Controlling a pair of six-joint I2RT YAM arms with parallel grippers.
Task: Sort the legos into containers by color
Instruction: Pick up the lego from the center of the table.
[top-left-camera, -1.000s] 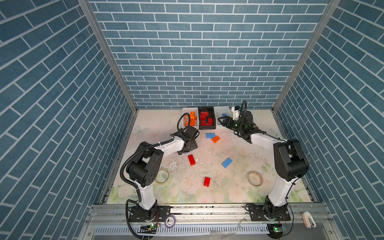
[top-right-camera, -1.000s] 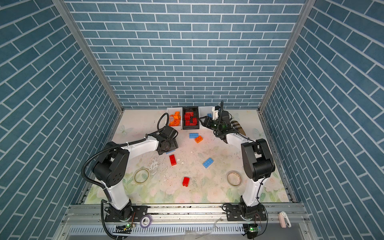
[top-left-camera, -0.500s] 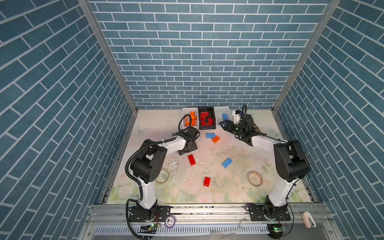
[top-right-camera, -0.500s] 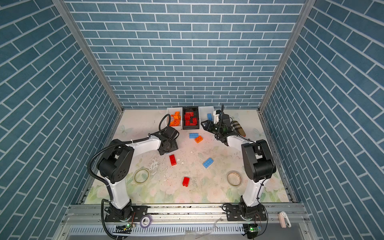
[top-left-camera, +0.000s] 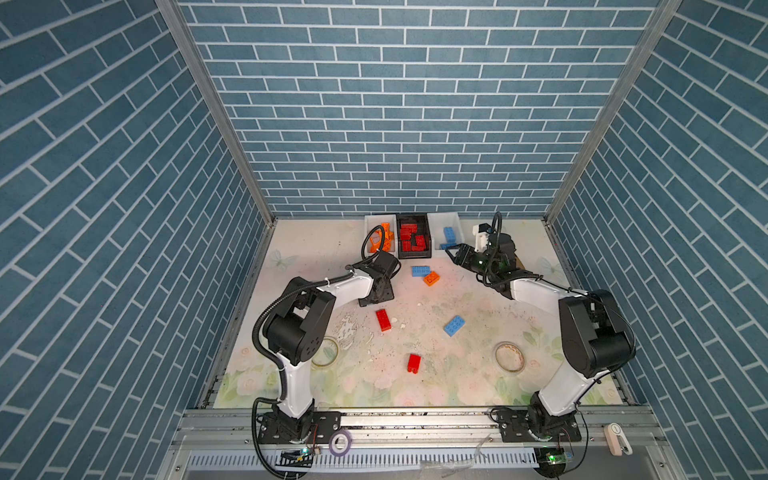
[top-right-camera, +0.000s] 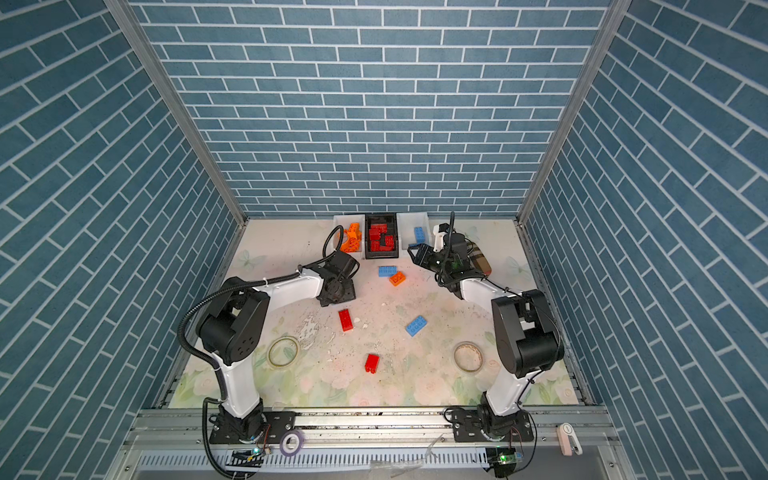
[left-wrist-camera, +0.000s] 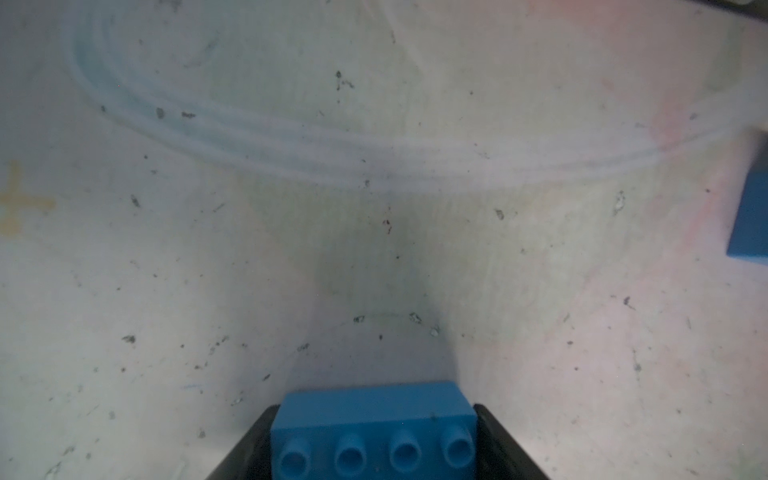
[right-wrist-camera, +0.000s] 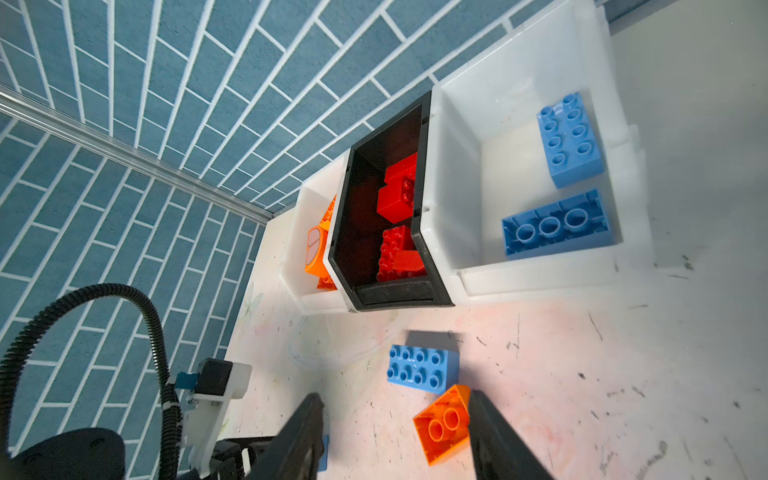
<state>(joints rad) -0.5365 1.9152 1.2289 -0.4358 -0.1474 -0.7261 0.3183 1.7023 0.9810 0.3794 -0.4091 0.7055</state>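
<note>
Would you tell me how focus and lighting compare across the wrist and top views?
Left wrist view: dim and soft, the near blue brick hazy, the far blue brick smeared at the edge, a shadow on the table. Right wrist view: bright and crisp, the black bin murky inside, the white bin of blue bricks glaring. Both top views: evenly lit, sharp.

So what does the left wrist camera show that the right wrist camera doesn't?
Left wrist only: a close-up of a blue brick, studs facing the camera, gripped between the left gripper's black fingers.

Right wrist only: an orange-filled white bin, a black bin of red bricks, a second white bin with two blue bricks, a loose orange brick, and the open, empty right gripper.

Both: the scuffed pale table, and probably the same loose blue brick.
</note>
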